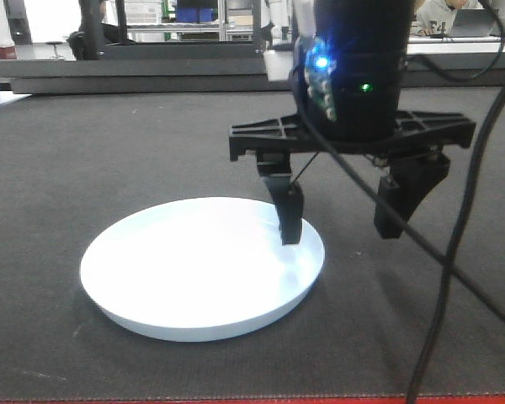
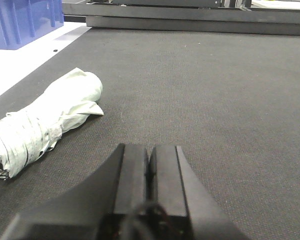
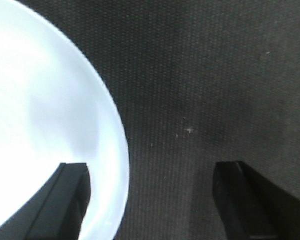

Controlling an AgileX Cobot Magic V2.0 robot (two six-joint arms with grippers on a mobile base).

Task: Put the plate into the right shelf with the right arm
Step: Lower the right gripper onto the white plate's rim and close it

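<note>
Front view: the plate (image 1: 194, 269) lies flat on the dark mat (image 1: 67, 151), and the right gripper (image 1: 338, 231) hangs over its right edge, spread wide. One finger (image 1: 290, 215) dips inside the rim, the other is outside over the mat. Touching or not, can't tell. Left wrist view: the left gripper (image 2: 149, 150) is low over the mat, jaws pressed together with nothing between them. A pale rolled bundle (image 2: 45, 125) lies to one side, with a blue bin (image 2: 20, 22) beyond. Right wrist view: the plate's rim curves between the parted fingers, gripping nothing.
</note>
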